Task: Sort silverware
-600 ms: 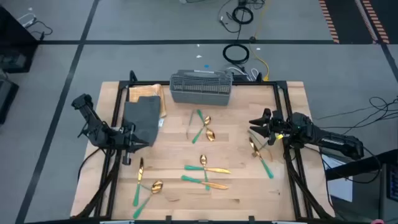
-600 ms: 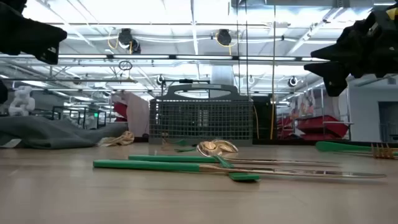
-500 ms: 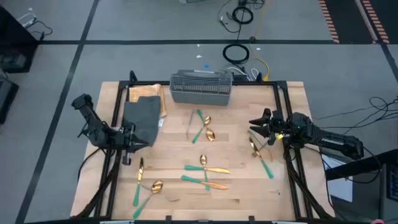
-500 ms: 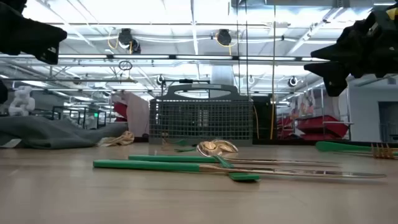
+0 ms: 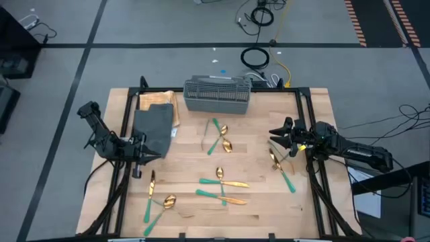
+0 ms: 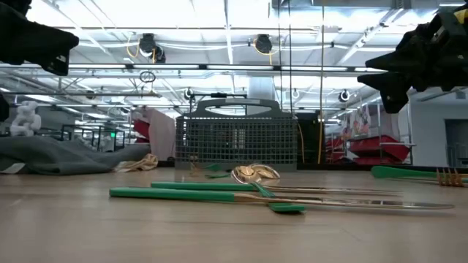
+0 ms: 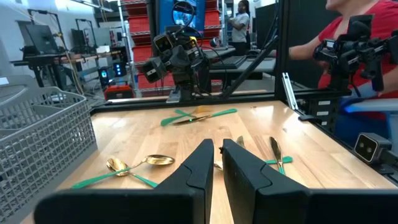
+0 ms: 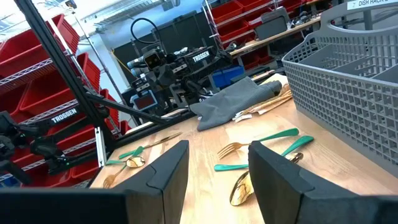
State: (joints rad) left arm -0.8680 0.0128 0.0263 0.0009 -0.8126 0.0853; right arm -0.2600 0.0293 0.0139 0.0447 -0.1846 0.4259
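Note:
The silverware, gold heads on teal handles, lies flat on the wooden table in loose groups: by the centre, toward the near edge, at the near left and at the right. My left gripper hovers at the table's left edge beside the dark grey cloth; its fingers stand open by a narrow gap with nothing between them. My right gripper hovers at the right edge above the right group, open and empty. In the low view both grippers are well above the tabletop.
A grey mesh basket stands at the far edge, middle. The cloth lies over a tan item at the far left. Black frame rails run along both table sides. A person in red is beyond the right side. Bare wood lies between the groups.

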